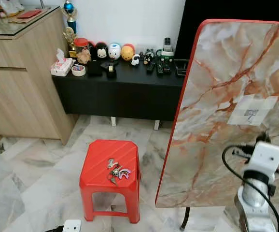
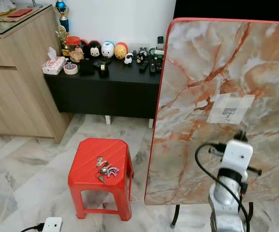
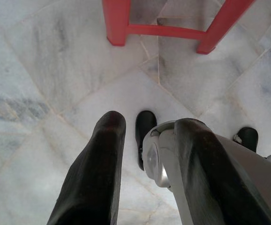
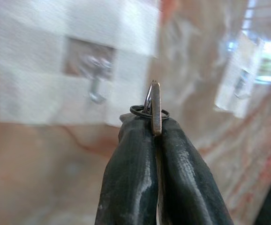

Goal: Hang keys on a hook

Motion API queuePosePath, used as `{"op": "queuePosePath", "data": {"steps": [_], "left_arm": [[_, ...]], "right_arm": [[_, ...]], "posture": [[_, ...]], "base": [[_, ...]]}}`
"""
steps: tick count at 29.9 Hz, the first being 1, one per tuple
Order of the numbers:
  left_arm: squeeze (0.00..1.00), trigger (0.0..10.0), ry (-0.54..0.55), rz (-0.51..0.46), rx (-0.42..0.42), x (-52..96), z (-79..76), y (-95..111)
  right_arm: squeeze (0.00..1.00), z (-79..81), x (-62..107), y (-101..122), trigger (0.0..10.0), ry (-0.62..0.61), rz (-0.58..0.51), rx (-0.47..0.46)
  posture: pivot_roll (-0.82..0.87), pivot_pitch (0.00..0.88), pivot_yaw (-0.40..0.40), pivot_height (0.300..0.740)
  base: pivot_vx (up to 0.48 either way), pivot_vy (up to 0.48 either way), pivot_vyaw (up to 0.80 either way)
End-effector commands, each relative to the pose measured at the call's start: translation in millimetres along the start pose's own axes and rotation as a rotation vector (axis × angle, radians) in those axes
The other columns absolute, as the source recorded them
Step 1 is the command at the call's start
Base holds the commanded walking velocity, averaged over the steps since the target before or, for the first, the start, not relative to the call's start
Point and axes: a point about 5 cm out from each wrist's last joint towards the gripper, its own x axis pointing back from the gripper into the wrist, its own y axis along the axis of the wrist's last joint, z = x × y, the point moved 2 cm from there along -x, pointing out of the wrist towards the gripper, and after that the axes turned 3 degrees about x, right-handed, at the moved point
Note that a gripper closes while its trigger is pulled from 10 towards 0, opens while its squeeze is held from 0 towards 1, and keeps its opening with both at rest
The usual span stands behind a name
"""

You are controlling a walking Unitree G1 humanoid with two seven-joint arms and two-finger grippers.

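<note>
The right pincer (image 4: 153, 129) was pressed closed on a key (image 4: 155, 110), whose edge and small wire ring (image 4: 145, 112) stood just above the 2 black fingertips at the centre of the right wrist view. Just beyond it, in the upper left of that view, a small metal hook (image 4: 94, 89) sat on a pale adhesive patch (image 4: 27, 70) stuck to the upright marble-patterned board (image 1: 226, 96); key and hook were near but apart. The key looked light, stiff and smooth, so it could slip or twist in the pinch; holding the flat blade and leaving the ring free seemed the sensible grip. In the left eye view more keys (image 1: 116, 171) lay on a red stool (image 1: 101, 150) at lower centre. The left pincer (image 3: 145, 140) hung above the marble floor (image 3: 37, 75), fingers parted and empty.
</note>
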Motion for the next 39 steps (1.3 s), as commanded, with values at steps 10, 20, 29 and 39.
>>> {"op": "queuePosePath", "data": {"steps": [10,20,29,39], "left_arm": [[0.00,10.0,-0.001,0.011,0.000,-0.6,-2.9,-0.2],[0.00,10.0,-0.006,0.005,0.006,-1.0,-4.4,1.2],[0.00,10.0,-0.004,0.006,0.007,-0.8,-4.1,0.5],[0.00,10.0,-0.008,0.009,0.008,-0.7,-4.6,-0.1]], "right_arm": [[0.00,0.4,1.5,6.7,10.0,-0.012,-0.005,0.101],[0.00,5.0,-3.4,7.1,10.0,0.000,0.027,0.141],[0.00,9.3,-6.3,11.7,10.0,0.010,0.013,0.146],[0.00,12.8,-7.4,6.0,10.0,0.026,0.054,0.184]], "posture": [[0.04,0.000,-0.076,0.740],[0.04,0.000,-0.076,0.740],[0.05,0.000,-0.078,0.740],[0.05,0.000,-0.079,0.740]], "base": [[0.000,0.000,0.00],[0.000,0.000,0.00],[0.000,0.000,0.00],[0.000,0.000,0.00]]}}
